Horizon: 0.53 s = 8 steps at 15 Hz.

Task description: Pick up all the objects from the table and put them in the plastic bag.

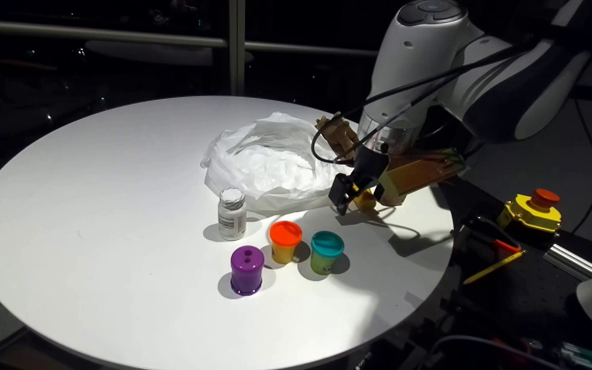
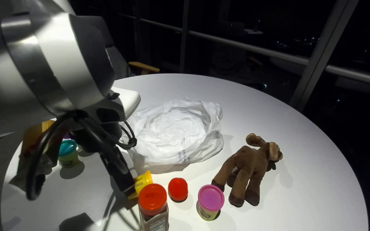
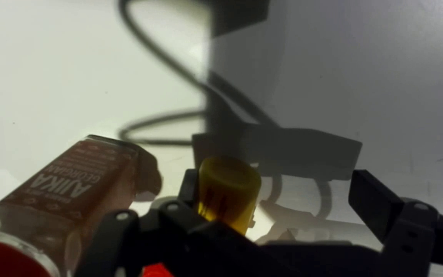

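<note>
The white plastic bag (image 1: 224,177) lies open on the round table, also in an exterior view (image 2: 201,157). My gripper (image 3: 275,184) is open, low over the table near the bag. A yellow tub (image 3: 227,192) lies on its side between its fingers, close to the left finger in the wrist view; it also shows in an exterior view (image 2: 144,180). A red-capped spice jar (image 2: 153,199), a red round object (image 2: 178,190), a pink-lidded tub (image 2: 210,202) and a brown plush animal (image 2: 249,163) are nearby. A white bottle (image 1: 232,218), orange-lidded tub (image 1: 284,241), teal-lidded tub (image 1: 327,252) and purple sharpener (image 1: 247,270) stand together.
The spice jar (image 3: 71,184) is close beside the left finger in the wrist view. A cable loop (image 1: 321,141) hangs from the arm near the bag. A yellow emergency stop box (image 1: 532,213) and a pencil (image 1: 494,267) lie on the black surface beyond the table edge.
</note>
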### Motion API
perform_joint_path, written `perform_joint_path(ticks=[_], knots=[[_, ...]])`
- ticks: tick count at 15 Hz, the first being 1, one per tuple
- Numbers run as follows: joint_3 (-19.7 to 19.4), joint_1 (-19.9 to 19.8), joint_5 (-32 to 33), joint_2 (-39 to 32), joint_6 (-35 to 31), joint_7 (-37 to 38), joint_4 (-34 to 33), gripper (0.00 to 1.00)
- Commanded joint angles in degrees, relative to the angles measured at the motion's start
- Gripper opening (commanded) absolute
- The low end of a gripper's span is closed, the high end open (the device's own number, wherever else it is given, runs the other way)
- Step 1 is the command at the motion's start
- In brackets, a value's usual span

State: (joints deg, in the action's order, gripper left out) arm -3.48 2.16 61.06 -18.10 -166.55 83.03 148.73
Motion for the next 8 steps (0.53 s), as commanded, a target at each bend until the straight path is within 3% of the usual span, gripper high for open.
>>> perform_joint_path(ticks=[1, 8], knots=[[-3.6, 4.2, 7.9, -2.7, 1.3, 10.9, -3.6, 1.0], [-6.1, 8.2, 18.1, -5.5, 4.9, 26.4, -6.8, 1.0]])
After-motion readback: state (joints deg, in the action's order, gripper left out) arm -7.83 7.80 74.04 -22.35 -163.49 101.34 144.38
